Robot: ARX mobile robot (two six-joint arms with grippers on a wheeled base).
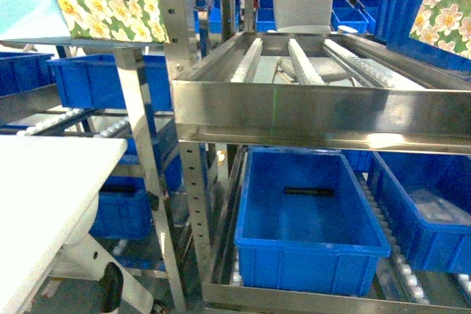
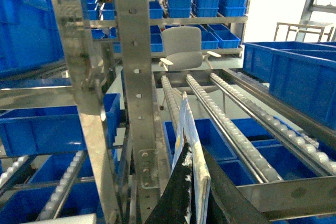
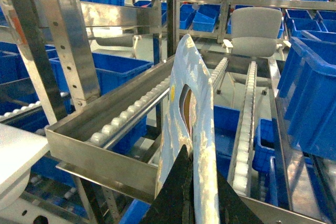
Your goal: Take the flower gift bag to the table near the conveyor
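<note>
Two floral bags are up in the air at the top corners of the head view; the left bag (image 1: 110, 1) hangs over the left rack, the right bag (image 1: 445, 5) sits at the far right edge, partly cut off; the task names one bag, so which of these is meant I cannot tell.

Each wrist view shows a thin bag edge rising out of dark fingers at the bottom of frame; the left gripper (image 2: 191, 203) looks closed on the rim of the left bag (image 2: 189, 145); the right gripper (image 3: 191, 198) looks closed on the rim of the right bag (image 3: 191, 103), with its handle cut-out just above the fingers; fingertips themselves are mostly hidden behind the paper, so the clamp is a reading, not a clear sight.

Key relation: the table (image 1: 44, 182) lies low and at the left edge of the head view, well below both bags; the left bag is almost above its near corner, the right bag is across the whole conveyor (image 1: 316, 86) from it; so the left arm is far nearer the drop spot.

Bags hang tall side vertical, thin edge toward each wrist camera; judged next move is left toward the table for the whole robot, both bags held up as they are, clearing the steel upright (image 1: 143, 145) that stands behind and to the right of the left bag; snagging on that post is the risk.
</note>
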